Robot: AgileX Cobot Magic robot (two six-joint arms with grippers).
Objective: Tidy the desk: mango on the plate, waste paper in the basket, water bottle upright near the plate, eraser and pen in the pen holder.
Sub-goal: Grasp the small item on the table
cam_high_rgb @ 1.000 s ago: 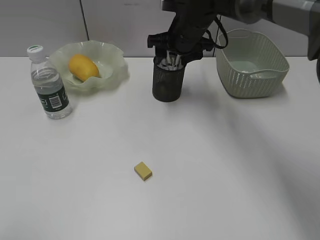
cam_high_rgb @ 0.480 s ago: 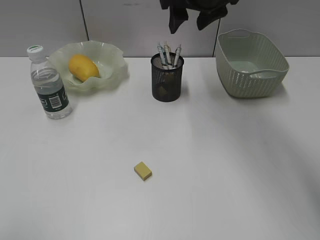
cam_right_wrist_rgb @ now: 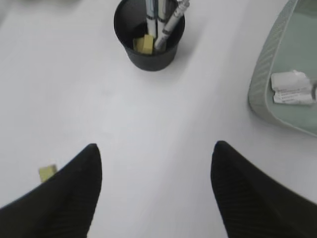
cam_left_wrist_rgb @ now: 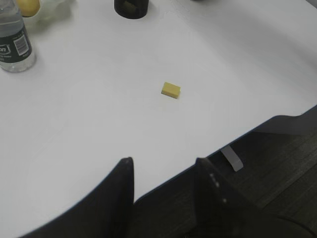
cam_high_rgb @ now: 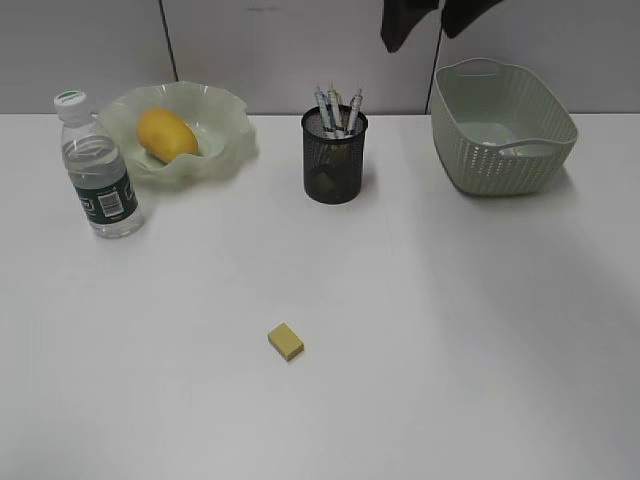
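We see the right gripper (cam_high_rgb: 430,25) cut off at the top, jaws wide & empty. Left gripper (cam_left_wrist_rgb: 163,173) half open, empty, off the desk's (cam_high_rgb: 420,330) front edge. Eraser (cam_high_rgb: 286,342) mid-desk; another in pen holder (cam_right_wrist_rgb: 149,37) w/ pens. Paper (cam_right_wrist_rgb: 292,87) in basket (cam_high_rgb: 505,125), barely visible.

Left pincer (cam_left_wrist_rgb: 163,176) jaws apart, nothing between them, hanging over the bench (cam_left_wrist_rgb: 99,124) front edge. Small yellow eraser block (cam_left_wrist_rgb: 171,89) lies alone mid-bench. Water bottle (cam_left_wrist_rgb: 14,42) upright far left; black pen holder (cam_left_wrist_rgb: 131,7) base at top edge. Dark floor beyond edge.
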